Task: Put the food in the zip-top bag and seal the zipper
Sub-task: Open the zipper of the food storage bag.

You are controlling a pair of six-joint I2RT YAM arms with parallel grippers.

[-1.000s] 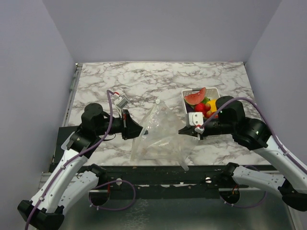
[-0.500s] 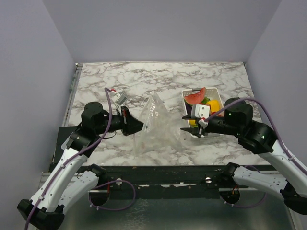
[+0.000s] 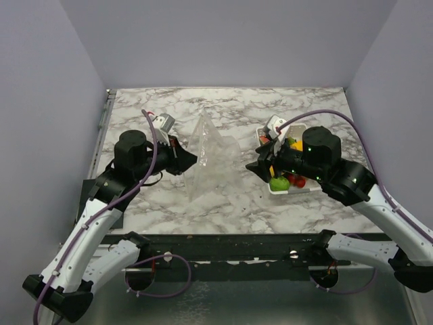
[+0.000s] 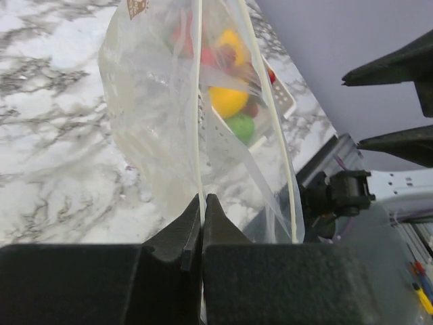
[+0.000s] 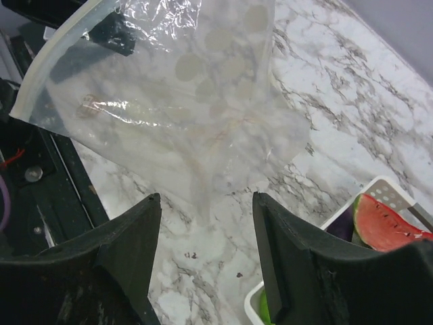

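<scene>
Top external view: the zip-top bag hangs above the marble surface, peaked like a tent, between the two arms. The left claw is pressed together on the bag's left edge. The right claw sits apart from the bag, at the left end of the white basket. A lime and red berries lie in the basket.

Left wrist view: the left claw pinches the bag at its edge. The zipper runs up from the claw in two separated strips, so the mouth is unsealed. A lemon and the lime show through the plastic, in the basket beyond.

Right wrist view: the right claw is spread and holds nothing. The bag hangs beyond it, zipper at upper left. A watermelon slice rests in the basket.
</scene>
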